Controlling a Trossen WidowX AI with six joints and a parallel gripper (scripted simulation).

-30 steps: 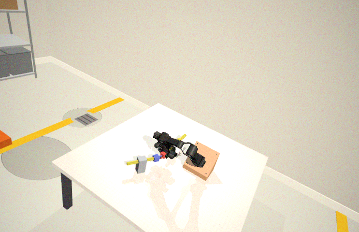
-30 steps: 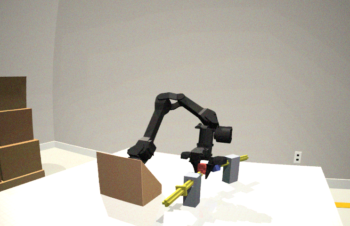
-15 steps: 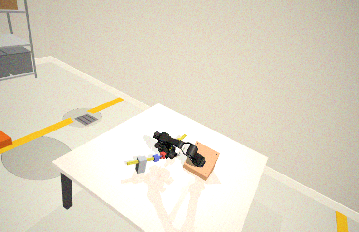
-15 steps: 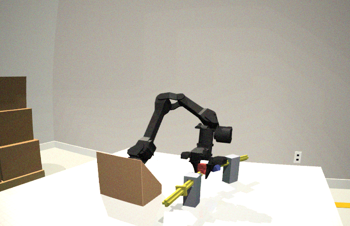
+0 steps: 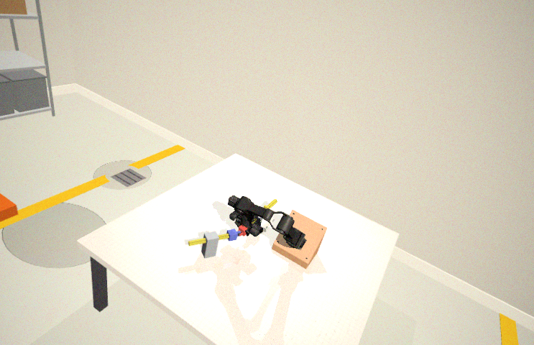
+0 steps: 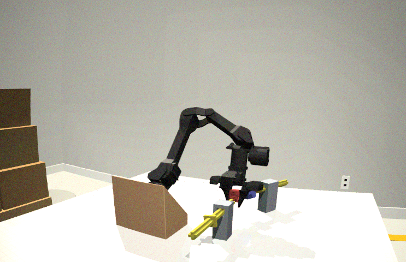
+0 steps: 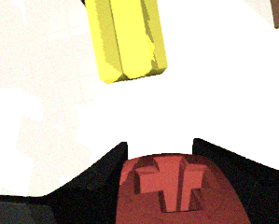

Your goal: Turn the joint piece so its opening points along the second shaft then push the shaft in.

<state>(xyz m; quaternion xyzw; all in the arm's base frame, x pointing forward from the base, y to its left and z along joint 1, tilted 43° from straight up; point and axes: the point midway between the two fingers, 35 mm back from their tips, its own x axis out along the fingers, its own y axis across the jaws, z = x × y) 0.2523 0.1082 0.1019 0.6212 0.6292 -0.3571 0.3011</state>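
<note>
My gripper (image 5: 244, 228) (image 6: 233, 199) (image 7: 160, 147) is shut on the red square joint piece (image 5: 243, 230) (image 6: 234, 195) (image 7: 176, 218), which hangs by a blue hinge part (image 5: 232, 234) (image 6: 251, 194) on the fixed yellow shaft (image 5: 196, 241) (image 6: 282, 183). That shaft sits in a grey block (image 5: 209, 244) (image 6: 267, 195). The second yellow shaft (image 6: 206, 224) (image 7: 123, 25) (image 5: 271, 203) lies in the second grey block (image 6: 223, 219). In the wrist view the joint piece's opening faces up towards the second shaft's end. A gap of bare table lies between them.
The arm stands on a tan wedge-shaped base (image 5: 305, 239) (image 6: 141, 205) on the white table (image 5: 153, 227) (image 6: 333, 222). Off the table are stacked brown boxes (image 6: 14, 154) and a metal shelf (image 5: 19, 81).
</note>
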